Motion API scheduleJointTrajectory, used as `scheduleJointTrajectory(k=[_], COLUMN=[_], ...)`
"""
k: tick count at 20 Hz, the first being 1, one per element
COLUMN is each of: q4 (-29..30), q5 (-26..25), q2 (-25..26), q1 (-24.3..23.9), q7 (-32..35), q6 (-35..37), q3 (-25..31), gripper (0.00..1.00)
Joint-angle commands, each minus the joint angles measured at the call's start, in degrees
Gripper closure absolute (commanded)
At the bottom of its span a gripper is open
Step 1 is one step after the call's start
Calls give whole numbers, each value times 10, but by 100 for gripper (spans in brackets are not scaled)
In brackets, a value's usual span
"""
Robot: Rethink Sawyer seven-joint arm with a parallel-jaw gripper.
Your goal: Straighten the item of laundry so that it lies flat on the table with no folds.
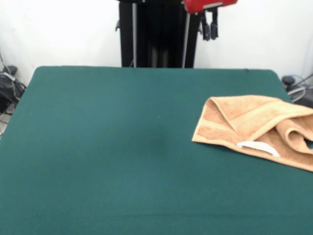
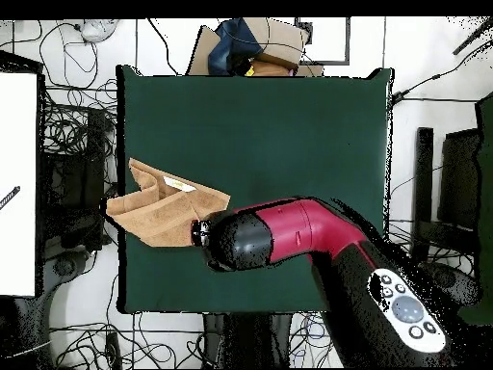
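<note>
On the green worktop (image 1: 107,147) the towel (image 1: 254,129) lies crumpled at the right side of the front view, its right part reaching the picture's edge. Its left corner is folded over into a pointed flap, a rolled fold rises near the right end, and a white label (image 1: 257,147) shows along its near edge. From overhead the towel (image 2: 164,204) sits at the worktop's left edge (image 2: 123,145), with one corner hanging slightly past it; the label (image 2: 178,182) appears as a pale strip on the upper fold. At the top of the front view the gripper (image 1: 209,27) hangs high by the black pedestal (image 1: 156,34), well apart from the towel, two dark fingers (image 1: 206,30) pointing down with a narrow gap between them and nothing held. Overhead, the red and black arm (image 2: 289,231) reaches across the worktop, its black end just beside the towel's right edge. Cables (image 2: 67,145) and a cardboard box (image 2: 260,43) lie on the floor around the worktop.
</note>
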Motion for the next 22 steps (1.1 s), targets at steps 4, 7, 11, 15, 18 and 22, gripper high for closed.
scheduleJointTrajectory(k=[4,7,11,15,18,22], q4=[-64,-76,-93,-128,-123,-148], q5=[-55,-63,-57,-54,-56,-69], q2=[135,144,138,153,155,175], q1=[10,7,-6,2,-3,10], q7=[-137,-152,-178,-190,-192,-191], q6=[55,64,96,124,132,136], q3=[1,2,19,22,28,24], gripper=[100,100,100,100,100,100])
